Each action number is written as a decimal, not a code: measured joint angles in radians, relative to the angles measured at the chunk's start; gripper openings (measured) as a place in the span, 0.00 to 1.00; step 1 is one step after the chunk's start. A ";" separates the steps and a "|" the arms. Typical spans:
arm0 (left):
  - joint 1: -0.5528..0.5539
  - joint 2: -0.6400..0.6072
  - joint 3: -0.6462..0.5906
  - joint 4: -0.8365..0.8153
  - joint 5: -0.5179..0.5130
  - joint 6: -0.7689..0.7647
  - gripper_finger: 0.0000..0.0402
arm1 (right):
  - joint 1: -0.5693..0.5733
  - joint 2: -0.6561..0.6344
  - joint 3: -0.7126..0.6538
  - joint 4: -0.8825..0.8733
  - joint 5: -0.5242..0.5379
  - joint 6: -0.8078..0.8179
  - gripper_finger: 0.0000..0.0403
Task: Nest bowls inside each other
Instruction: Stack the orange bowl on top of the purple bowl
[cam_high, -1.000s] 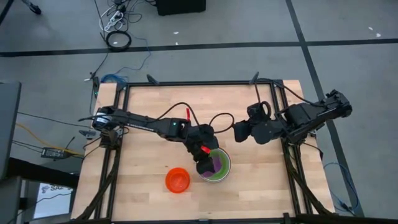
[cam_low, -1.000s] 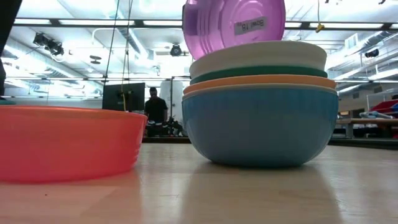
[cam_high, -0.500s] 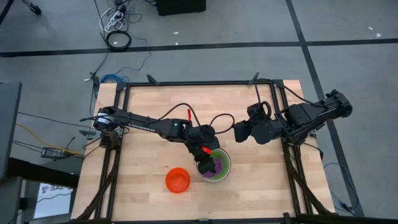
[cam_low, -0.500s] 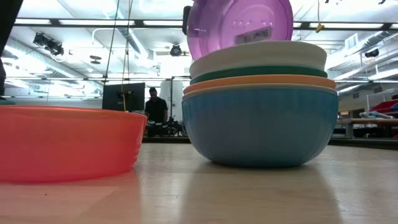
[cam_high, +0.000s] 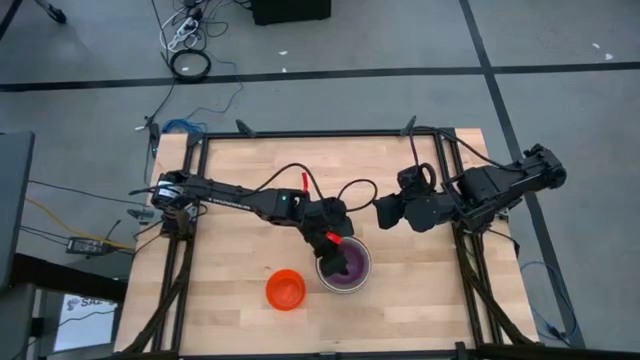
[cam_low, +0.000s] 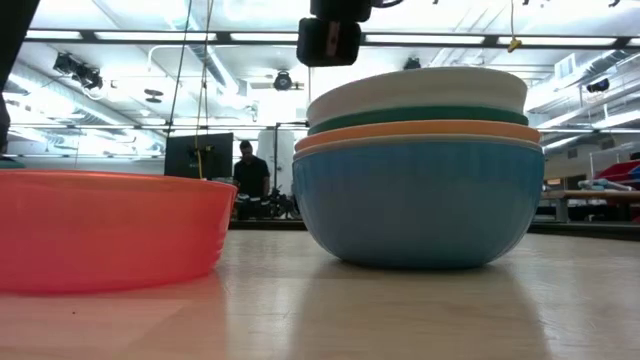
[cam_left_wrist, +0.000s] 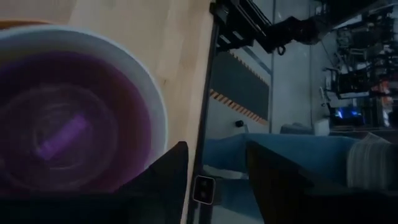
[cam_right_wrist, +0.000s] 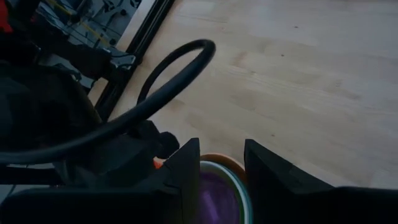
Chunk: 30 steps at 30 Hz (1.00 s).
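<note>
A stack of nested bowls stands on the table right of centre, near the front. The blue bowl is outermost, with orange, teal and white rims above it. The purple bowl lies level inside the white one. My left gripper hovers open just above the stack's rim, seen in the low view as my left gripper, with nothing between its fingers. A red-orange bowl sits alone to the stack's left. My right gripper waits open, raised, toward the right edge.
A black cable loop from the left arm arches over the table between the two arms. Bare wooden tabletop lies to the far side and left. The black frame rail runs along the table's edge close to the stack.
My left gripper has let go of the purple bowl. A second ago the bowl stood tilted above the stack; it has dropped out of sight behind the white rim and now lies level inside the white bowl. The left gripper has stayed over the stack.
</note>
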 joint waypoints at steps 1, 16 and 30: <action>0.000 0.000 0.000 0.005 0.013 -0.001 0.42 | 0.000 0.000 0.000 0.000 0.000 0.000 0.28; 0.010 -0.078 0.000 -0.653 0.010 0.279 0.42 | 0.015 0.000 0.000 -0.160 -0.038 0.085 0.28; -0.084 -0.227 -0.257 -0.561 -0.269 0.414 0.37 | 0.096 -0.001 0.000 -0.314 -0.044 0.221 0.28</action>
